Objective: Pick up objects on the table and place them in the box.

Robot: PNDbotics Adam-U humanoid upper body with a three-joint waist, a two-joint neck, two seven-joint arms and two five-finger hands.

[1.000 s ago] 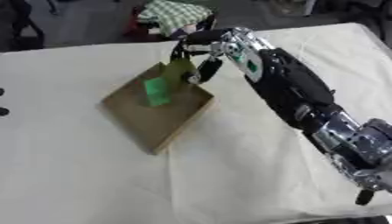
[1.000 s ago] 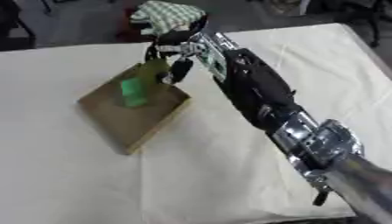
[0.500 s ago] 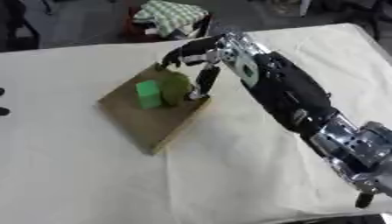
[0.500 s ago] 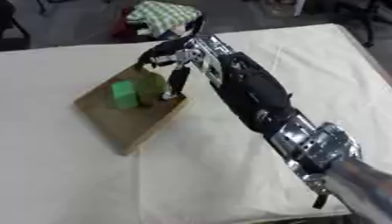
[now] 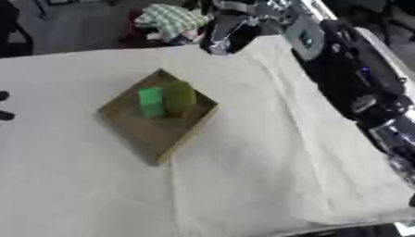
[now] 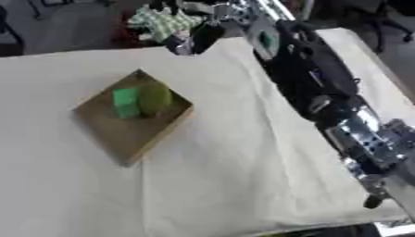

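While raised over the table's far edge, right hand [image 5: 229,33] noted empty, well clear of the box [image 5: 142,134]; arm extended diagonally from the right side. Fingers blurred: spread or curled cannot be told. Bright green block [image 5: 151,102] and rounded olive-green object [image 5: 180,96] found side by side, touching, inside box on white cloth [image 5: 267,166].

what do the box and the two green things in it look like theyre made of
The box looks like brown cardboard or thin wood: flat matte tan floor, low straight walls; which one is unclear. The green block looks like plastic or foam: uniform bright colour, squared edges. The rounded green object beside it is duller olive and smooth, possibly a plastic toy fruit; its material can't be settled.
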